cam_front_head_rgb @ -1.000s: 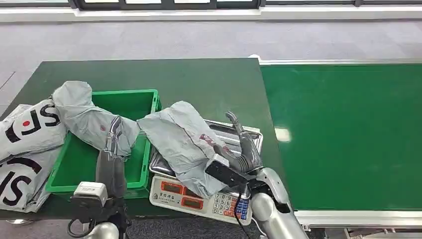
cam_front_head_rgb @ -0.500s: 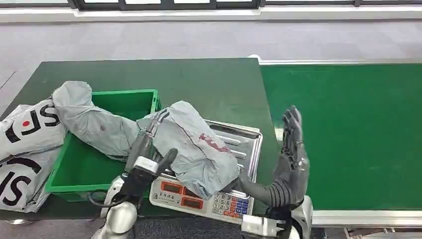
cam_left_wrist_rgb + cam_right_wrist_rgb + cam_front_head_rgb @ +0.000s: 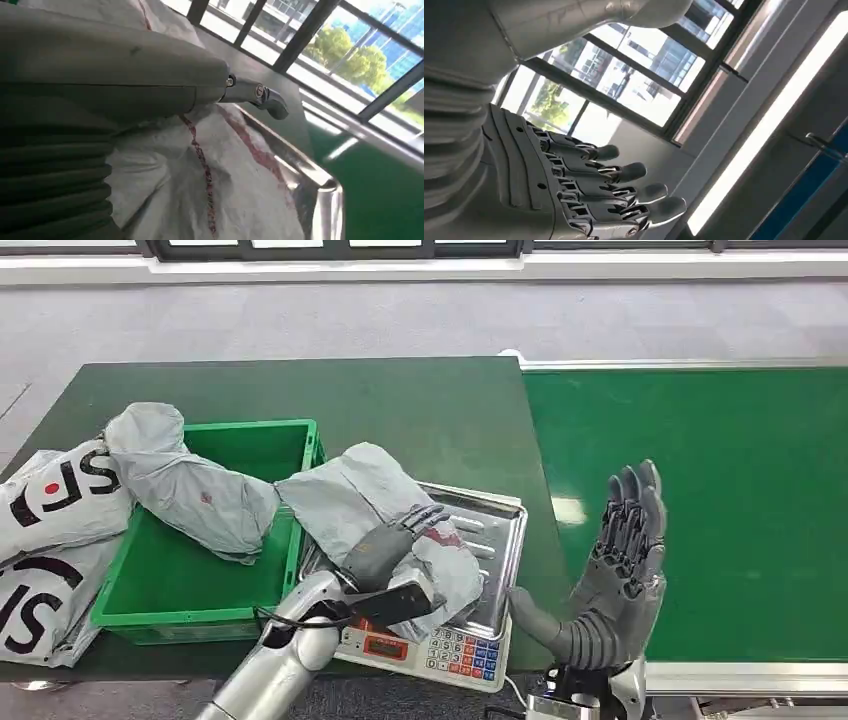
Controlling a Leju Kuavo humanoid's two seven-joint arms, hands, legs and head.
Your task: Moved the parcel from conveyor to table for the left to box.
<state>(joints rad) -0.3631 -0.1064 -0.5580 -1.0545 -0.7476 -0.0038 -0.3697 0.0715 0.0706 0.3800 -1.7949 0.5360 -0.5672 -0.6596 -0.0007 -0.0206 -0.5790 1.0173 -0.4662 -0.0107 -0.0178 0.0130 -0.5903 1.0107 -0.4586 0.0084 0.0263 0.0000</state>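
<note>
We see bare green conveyor [image 3: 720, 510] stretching right, and free tabletop [image 3: 300, 390] far of the green crate [image 3: 262, 540]. The grey parcel [image 3: 350, 500] lies across the scale's [image 3: 440, 640] steel tray [image 3: 495, 540], one edge over the crate rim. Our left hand [image 3: 385, 545] rests on it, fingers spread, not grasping. Our right hand [image 3: 625, 550] is raised, released, fingers apart. Another grey bag [image 3: 190, 490] drapes over the crate's left corner; white bags [image 3: 50, 510] crowd the table's left edge

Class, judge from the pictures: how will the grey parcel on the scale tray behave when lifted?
The grey parcel looks crumpled and creased, so it will probably flop and sag. Its film looks smooth, perhaps slippery. The left robot hand lies on top of it, so it likely dents easily.
</note>
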